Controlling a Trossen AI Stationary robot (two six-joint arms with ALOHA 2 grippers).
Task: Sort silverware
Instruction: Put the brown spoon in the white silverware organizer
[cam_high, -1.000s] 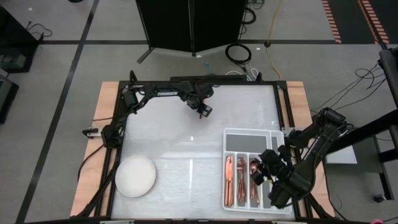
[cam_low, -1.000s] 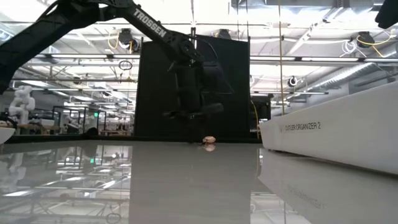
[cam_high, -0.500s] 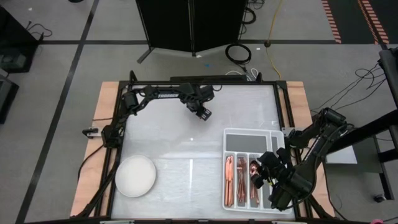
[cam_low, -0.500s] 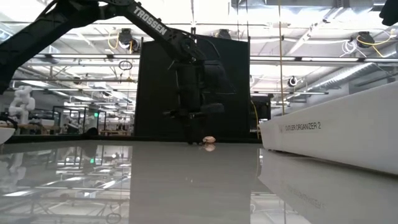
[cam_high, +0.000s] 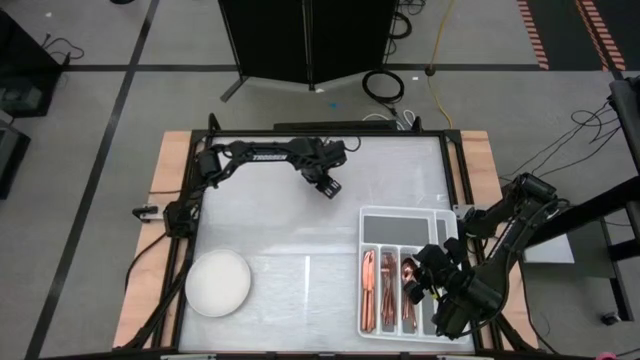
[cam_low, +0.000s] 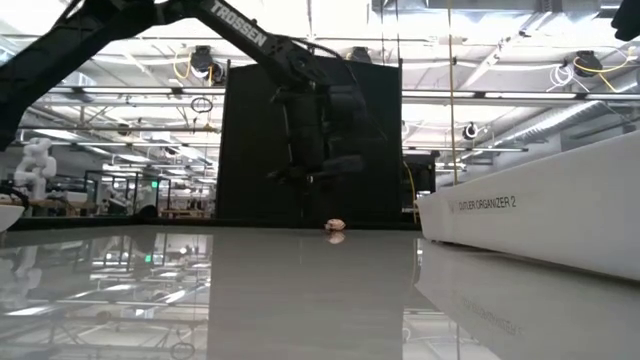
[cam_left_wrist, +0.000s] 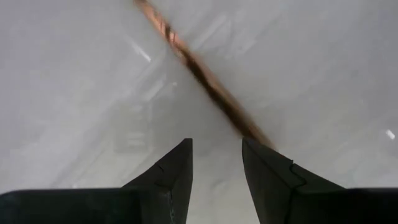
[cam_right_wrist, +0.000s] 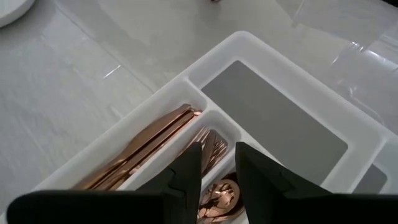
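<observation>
One slim copper piece of silverware lies flat on the white table, running slantwise away from my left gripper. That gripper is open and hovers just above the piece's near end, toward the table's far middle. In the low view the piece is a small copper glint below the gripper. My right gripper is open and empty, hanging over the grey divided tray at the right near side. The tray's slots hold several copper knives, forks and spoons.
A white round bowl sits near the table's left near corner. The tray's wide grey compartment holds nothing. The tray's white side wall fills the right of the low view. Bare table lies between bowl, tray and left gripper.
My left gripper has drifted a little toward the table's near edge and has risen slightly over the copper piece. The right arm and the tray have kept still.
</observation>
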